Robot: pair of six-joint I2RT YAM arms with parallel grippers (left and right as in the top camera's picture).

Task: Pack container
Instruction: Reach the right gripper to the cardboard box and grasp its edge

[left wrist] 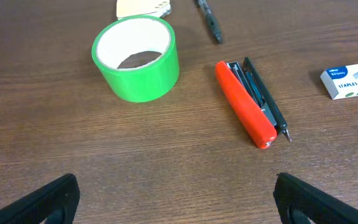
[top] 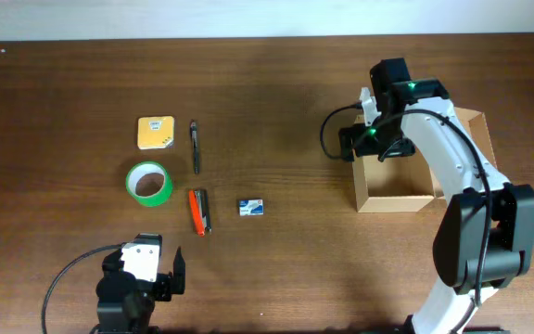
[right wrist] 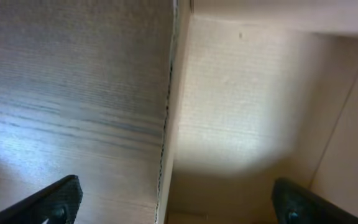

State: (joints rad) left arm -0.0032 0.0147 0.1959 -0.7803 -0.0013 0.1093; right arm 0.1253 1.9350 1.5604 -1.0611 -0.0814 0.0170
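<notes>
The container (top: 392, 205) is an open tan cardboard box at the right of the table. My right gripper (top: 378, 148) hovers over its left wall, open and empty. In the right wrist view the wall edge of the container (right wrist: 169, 124) runs between the spread fingers of the right gripper (right wrist: 176, 202), with one finger over the table and one over the box's inside. My left gripper (top: 142, 269) is open and empty near the front edge, and it shows open in the left wrist view (left wrist: 176, 199).
Loose items lie at the left: yellow sticky notes (top: 156, 132), a black pen (top: 195, 147), a green tape roll (top: 148, 183) (left wrist: 137, 59), a red stapler (top: 197, 211) (left wrist: 247, 104) and a small staples box (top: 251, 208) (left wrist: 351, 79).
</notes>
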